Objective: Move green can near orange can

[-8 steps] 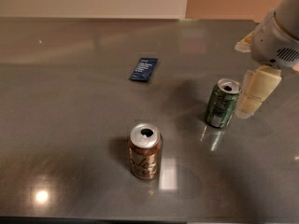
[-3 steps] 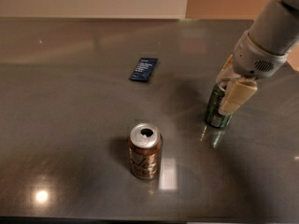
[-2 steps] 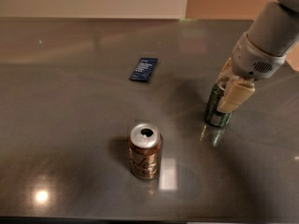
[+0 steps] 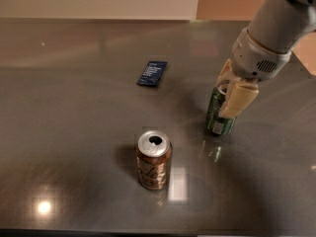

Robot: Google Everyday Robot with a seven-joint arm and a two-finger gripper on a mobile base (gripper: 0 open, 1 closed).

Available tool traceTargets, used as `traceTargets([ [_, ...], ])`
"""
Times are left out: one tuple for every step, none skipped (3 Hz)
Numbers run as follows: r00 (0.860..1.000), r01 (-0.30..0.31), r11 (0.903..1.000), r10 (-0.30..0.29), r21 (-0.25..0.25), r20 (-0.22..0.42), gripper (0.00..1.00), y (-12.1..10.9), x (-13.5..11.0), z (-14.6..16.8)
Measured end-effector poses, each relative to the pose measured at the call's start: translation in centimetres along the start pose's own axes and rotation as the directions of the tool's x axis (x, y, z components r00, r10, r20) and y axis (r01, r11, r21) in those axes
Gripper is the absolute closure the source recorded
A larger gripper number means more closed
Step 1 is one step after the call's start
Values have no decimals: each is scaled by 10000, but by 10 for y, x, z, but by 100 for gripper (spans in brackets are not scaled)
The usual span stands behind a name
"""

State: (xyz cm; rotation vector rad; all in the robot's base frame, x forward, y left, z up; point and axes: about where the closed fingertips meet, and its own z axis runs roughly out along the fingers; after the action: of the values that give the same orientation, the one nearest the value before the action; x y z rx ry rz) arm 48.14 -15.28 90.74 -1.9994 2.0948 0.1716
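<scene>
The green can (image 4: 218,116) stands on the dark table (image 4: 74,132) at the right. My gripper (image 4: 230,89) comes down over its top, with one pale finger (image 4: 237,98) on its near right side and the other behind it, shut on the can. The can's base is at or just above the table surface. The orange can (image 4: 154,160) stands upright with its top open, left of and nearer than the green can, about a can's height away from it.
A small dark blue packet (image 4: 152,73) lies flat on the table behind the orange can. The table's far edge meets a pale wall. My arm's grey body (image 4: 269,38) reaches in from the upper right.
My gripper came down over the green can and closed on it. Can and gripper have since shifted slightly left, toward the orange can. The orange can and the packet have not moved.
</scene>
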Motion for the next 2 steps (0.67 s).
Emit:
traceTargets([
  [9942,1059,9941,-1063,-250,-137,100,14,-33,6],
  [9719,2277,9727,-2299,-454,-502,100,34,-59,18],
])
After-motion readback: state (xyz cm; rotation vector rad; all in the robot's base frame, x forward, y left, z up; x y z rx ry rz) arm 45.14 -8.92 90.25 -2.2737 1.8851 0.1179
